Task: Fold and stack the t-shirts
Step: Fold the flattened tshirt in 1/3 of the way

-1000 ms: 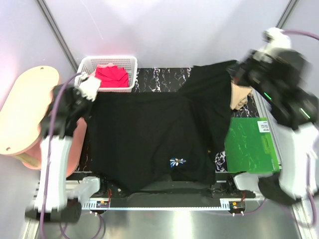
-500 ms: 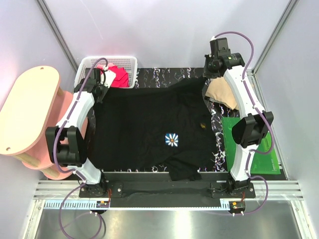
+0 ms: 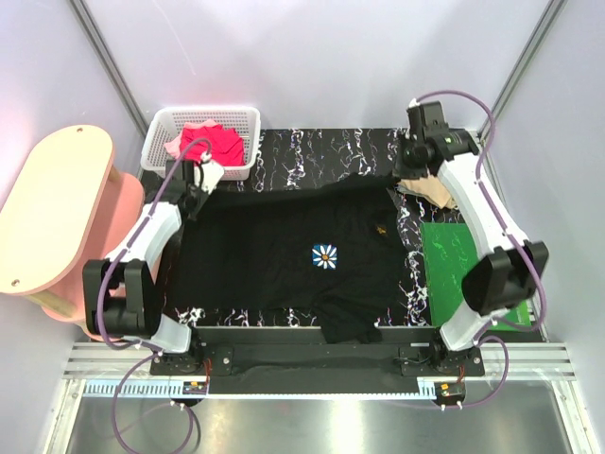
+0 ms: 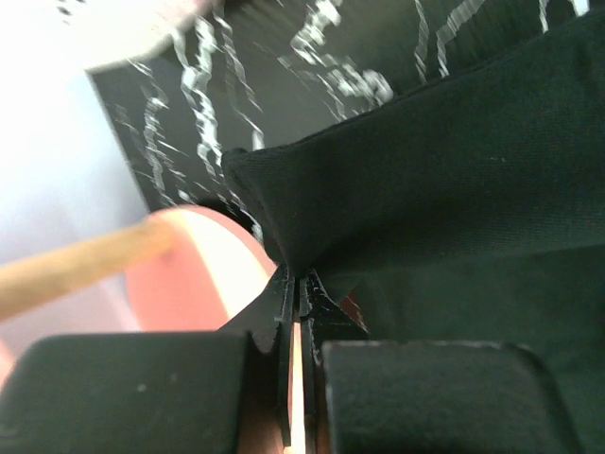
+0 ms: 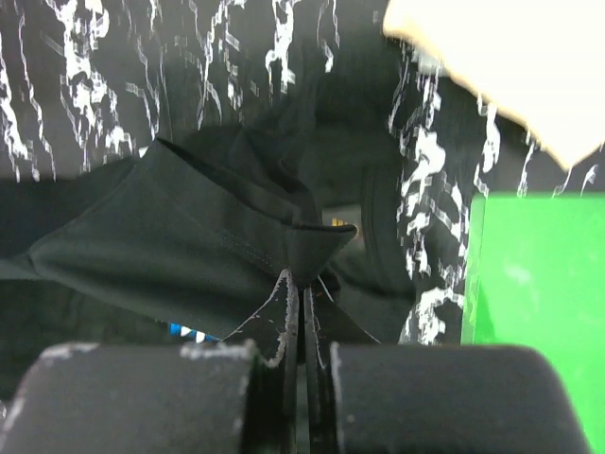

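The large black t-shirt [image 3: 284, 260] with a blue-and-white daisy print [image 3: 325, 253] lies spread over the marbled black table. My left gripper [image 3: 197, 185] is shut on its far left corner; the left wrist view shows the black cloth [image 4: 425, 170] pinched in my left gripper [image 4: 301, 279]. My right gripper [image 3: 408, 170] is shut on its far right corner; the right wrist view shows the fold of cloth [image 5: 236, 236] pinched in my right gripper [image 5: 304, 276]. A tan t-shirt [image 3: 437, 189] lies just right of the right gripper. Red and pink t-shirts [image 3: 210, 142] sit in the basket.
A white mesh basket [image 3: 157, 151] stands at the back left. A green board [image 3: 465, 270] lies on the right side of the table. A pink stool with a wooden top [image 3: 47, 213] stands left of the table.
Both grippers have lowered with the shirt's far corners, and the black shirt now lies flatter and wider across the table, its far edge straight. The daisy print faces up near the middle.
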Available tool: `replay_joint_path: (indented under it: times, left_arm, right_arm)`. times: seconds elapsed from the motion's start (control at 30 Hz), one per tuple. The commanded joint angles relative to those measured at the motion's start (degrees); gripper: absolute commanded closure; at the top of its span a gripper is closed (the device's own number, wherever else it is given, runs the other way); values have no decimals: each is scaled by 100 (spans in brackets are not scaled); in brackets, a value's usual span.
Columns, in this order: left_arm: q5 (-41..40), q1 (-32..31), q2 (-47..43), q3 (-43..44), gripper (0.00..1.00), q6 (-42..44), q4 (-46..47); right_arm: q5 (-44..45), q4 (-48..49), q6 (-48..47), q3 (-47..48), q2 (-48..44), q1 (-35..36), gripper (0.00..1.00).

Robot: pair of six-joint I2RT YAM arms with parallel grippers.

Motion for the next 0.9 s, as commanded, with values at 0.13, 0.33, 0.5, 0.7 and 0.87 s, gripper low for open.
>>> replay_joint_path:
  times: [0.13, 0.33, 0.5, 0.7, 0.87]
  left_arm:
    - [16, 36, -633, -932, 100, 191, 891]
    - [-36, 36, -650, -1354, 100, 234, 1075]
    - [-10, 36, -694, -1618, 98, 261, 953]
    - [-142, 36, -852, -1645, 57, 261, 347]
    - [-19, 36, -1290, -1531, 26, -11, -154]
  right_arm:
    - [111, 118, 295, -1184, -956, 252, 100]
    - [-267, -23, 690, -2413, -1140, 752, 73]
    - [-479, -154, 1200, -3171, -1412, 938, 38]
    - [179, -383, 1121, -2303, -1344, 938, 30]
    - [479, -252, 999, -1074, -125, 946, 31]
